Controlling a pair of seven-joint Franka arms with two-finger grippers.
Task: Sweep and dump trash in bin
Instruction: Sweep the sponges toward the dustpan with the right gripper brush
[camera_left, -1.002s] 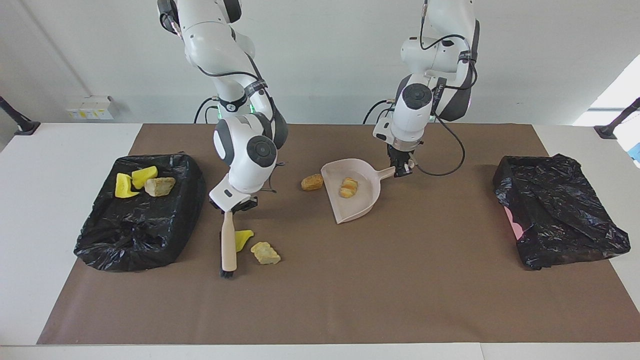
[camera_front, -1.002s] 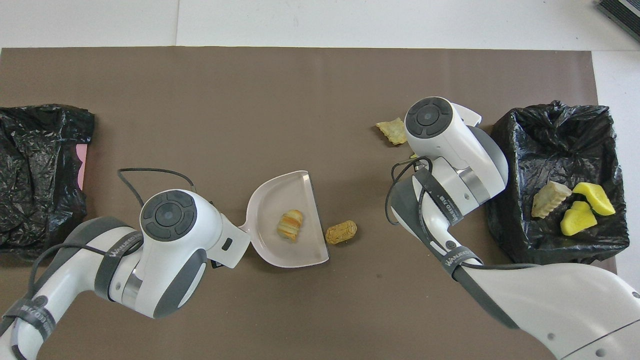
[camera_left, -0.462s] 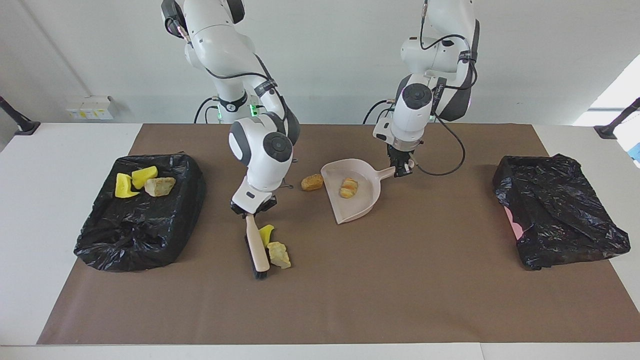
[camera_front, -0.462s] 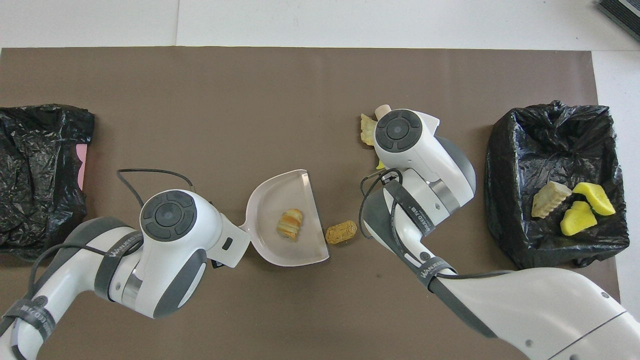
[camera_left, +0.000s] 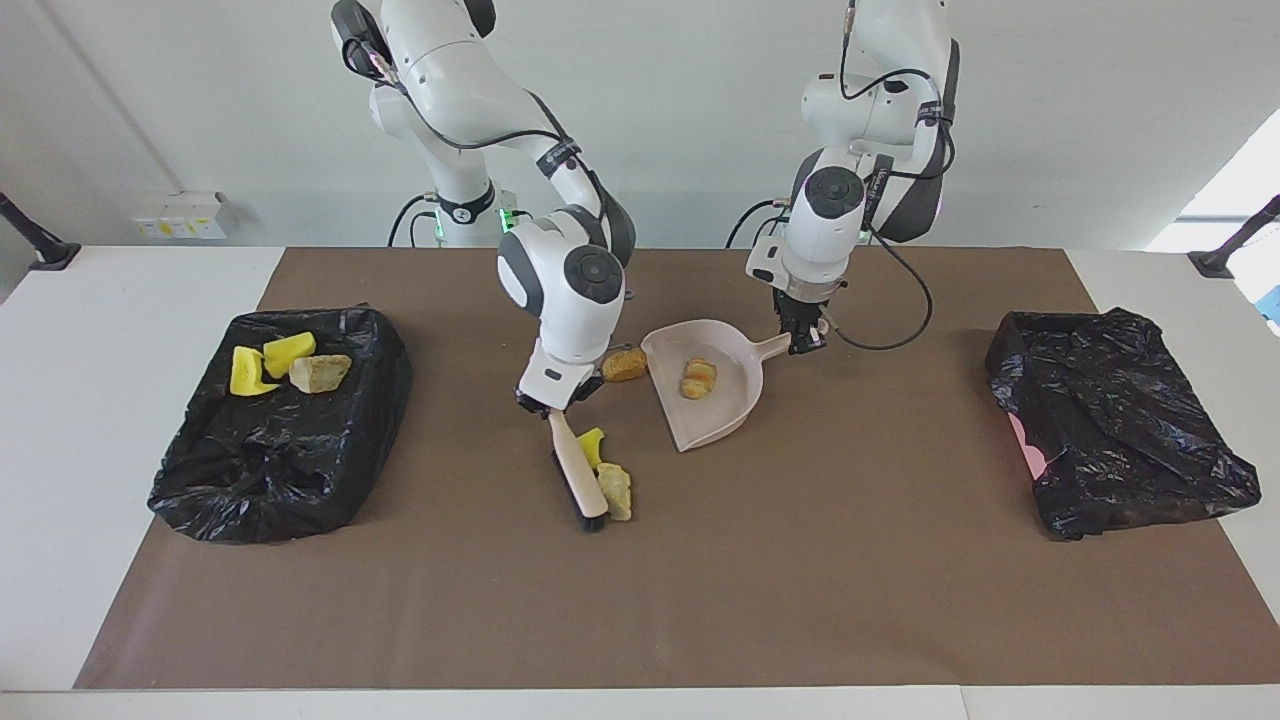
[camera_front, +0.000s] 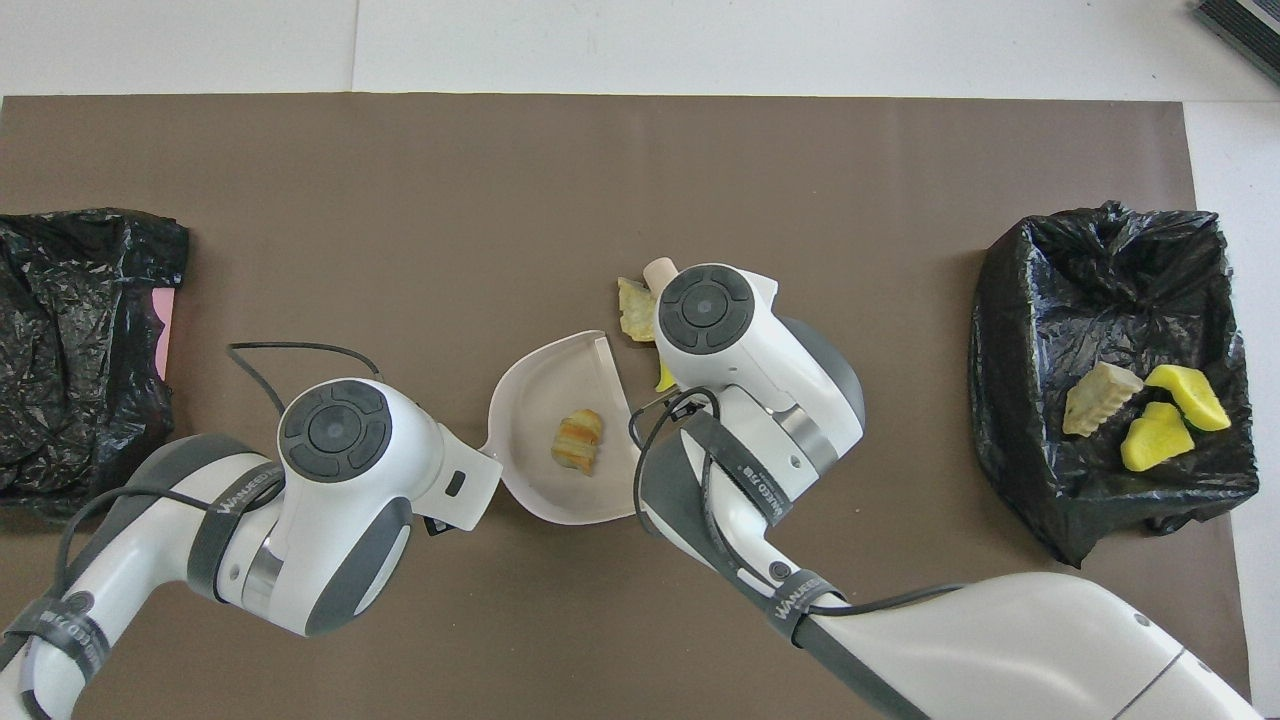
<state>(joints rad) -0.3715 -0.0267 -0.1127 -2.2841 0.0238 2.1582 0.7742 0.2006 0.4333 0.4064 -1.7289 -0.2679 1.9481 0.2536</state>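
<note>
trash (camera_left: 613, 489): yellow wedge and beige chunk lying against the brush (camera_left: 577, 475), at about eight o'clock from the dustpan (camera_left: 706, 392); brown lump (camera_left: 624, 364) sitting at its nine o'clock rim, one piece inside, three in the lined bin (camera_left: 290, 425). right hand (camera_left: 553, 402) is clamping the brush handle, bristles down for pushing. left hand (camera_left: 800, 338) is gripping the dustpan handle, bracing its mouth toward the sweep.

Plain white wall (camera_left: 1050, 120), white table (camera_left: 120, 300)
</note>
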